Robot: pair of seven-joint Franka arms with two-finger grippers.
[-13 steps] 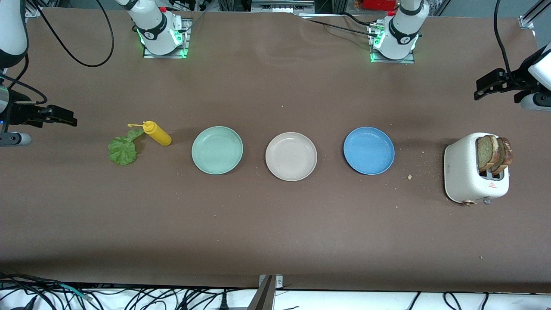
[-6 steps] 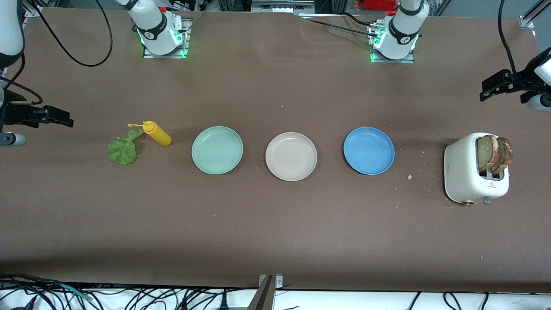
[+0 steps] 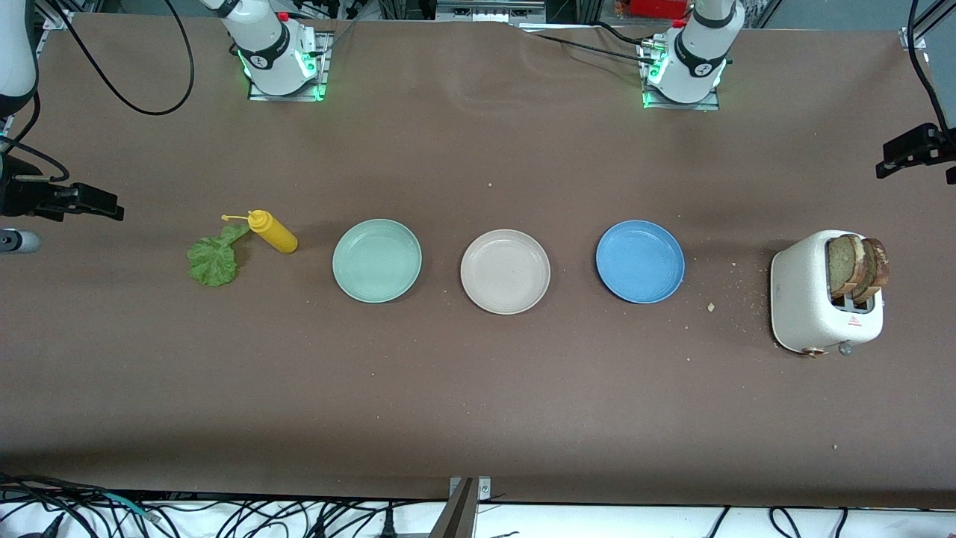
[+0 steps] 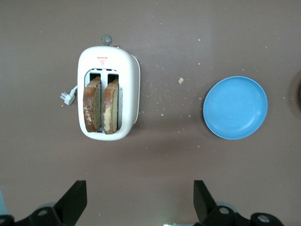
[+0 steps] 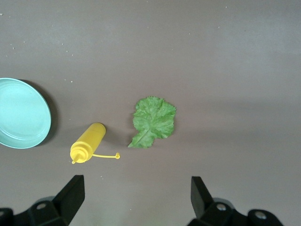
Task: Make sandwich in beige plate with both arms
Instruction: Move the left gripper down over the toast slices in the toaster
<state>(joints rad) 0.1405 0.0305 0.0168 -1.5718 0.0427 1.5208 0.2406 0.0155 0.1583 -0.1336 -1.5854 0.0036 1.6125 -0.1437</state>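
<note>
Right gripper (image 3: pixel 104 212): spread wide, empty, over the table's right-arm end.
Lettuce leaf (image 3: pixel 213 259): flat on the table, untouched.
Beige plate (image 3: pixel 505 271): bare, between the mint and blue plates.
Toast slices (image 3: pixel 856 267): both standing in the toaster (image 3: pixel 810 302).
Left gripper (image 4: pixel 138 200): spread wide, empty, above the table near the toaster.
Progress: nothing assembled; every step remains.

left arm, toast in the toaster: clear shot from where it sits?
Probably yes. The left pincer is open and hangs above the table by the toaster; both toast slices stand proud of the slots with nothing over them.
</note>
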